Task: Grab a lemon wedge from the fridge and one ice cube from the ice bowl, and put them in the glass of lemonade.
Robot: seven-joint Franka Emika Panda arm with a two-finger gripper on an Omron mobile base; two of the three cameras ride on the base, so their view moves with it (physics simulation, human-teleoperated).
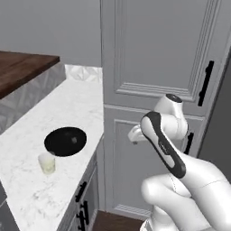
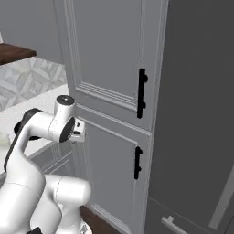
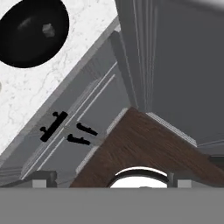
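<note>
A small glass of lemonade (image 1: 47,163) stands on a white marble tabletop (image 1: 67,103), just beside a round black ice bowl (image 1: 66,141) holding one pale cube (image 3: 47,29). The gripper (image 1: 134,134), jaws apart and empty, hangs before grey panelled cabinets (image 2: 112,73), beside the dark fridge (image 2: 196,114).

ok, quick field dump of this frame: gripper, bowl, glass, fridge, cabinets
gripper: open, empty, fingertips at bottom of hand view, aimed down at wood floor
ice bowl: black, on marble counter; bowl holds one ice cube
glass of lemonade: on counter, just in front of bowl
fridge: dark grey, doors shut
cabinets: grey panelled, black handles, shut
</note>
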